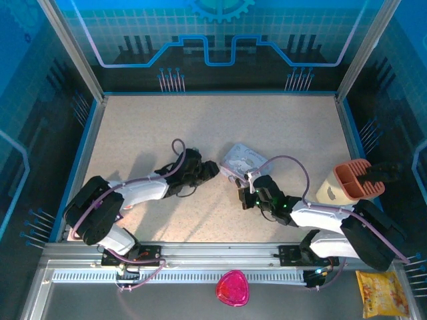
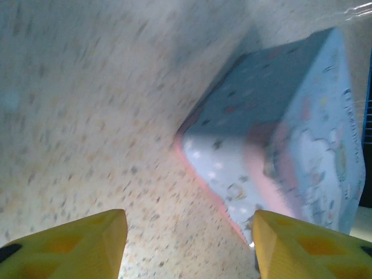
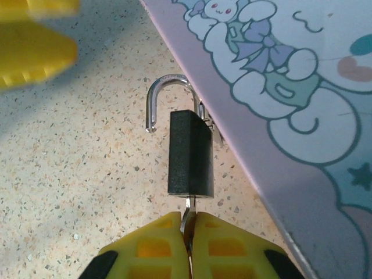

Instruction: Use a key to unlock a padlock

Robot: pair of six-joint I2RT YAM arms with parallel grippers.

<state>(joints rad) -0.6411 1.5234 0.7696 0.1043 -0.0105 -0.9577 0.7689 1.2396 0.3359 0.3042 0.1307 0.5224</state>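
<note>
The padlock (image 3: 190,154) lies on the speckled table against the edge of the decorated tin (image 3: 279,87). Its body is dark, and one end of its silvery shackle (image 3: 165,93) stands free of the body. The key (image 3: 188,216) sticks into the padlock's bottom end. My right gripper (image 3: 189,247) is shut on the key, just left of the tin's near corner (image 1: 245,193). My left gripper (image 2: 189,244) is open over bare table with nothing between its yellow fingers (image 2: 75,244). The tin (image 2: 279,133) lies just ahead of it to the right. Seen from above, this gripper (image 1: 210,170) sits left of the tin (image 1: 241,159).
The left gripper's yellow fingers (image 3: 35,46) show blurred beyond the padlock to its left. An orange-tan cup (image 1: 350,181) lies at the right edge. A pink object (image 1: 233,288) and a yellow snack bag (image 1: 382,292) lie off the table in front. Blue walls enclose the table.
</note>
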